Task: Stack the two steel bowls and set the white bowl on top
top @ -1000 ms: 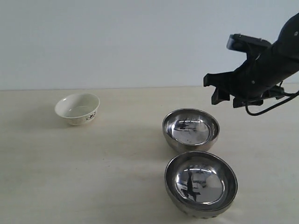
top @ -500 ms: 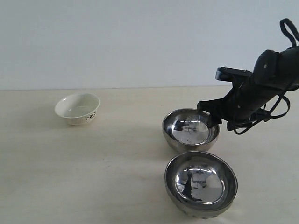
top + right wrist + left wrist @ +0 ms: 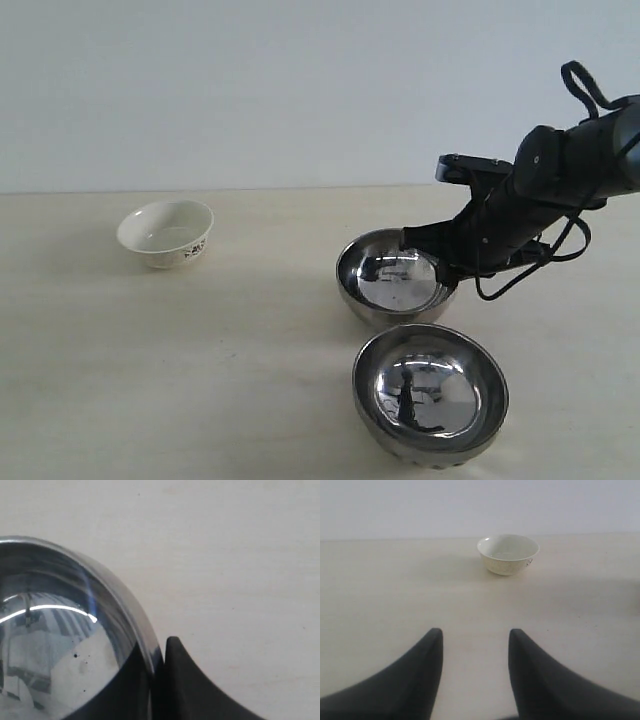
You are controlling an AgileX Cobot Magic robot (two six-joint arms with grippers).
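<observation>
Right jaws clamp the right rim of the rear steel bowl, one each side. Front steel bowl sits just below it in frame, so likely a short carry. Left jaws spread, empty; white bowl upper left.

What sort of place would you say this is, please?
Probably a robot-lab test bench, not a kitchen: a bare pale wooden tabletop, a blank light wall, and the black right gripper clamping the rim of a shiny round steel bowl.
</observation>
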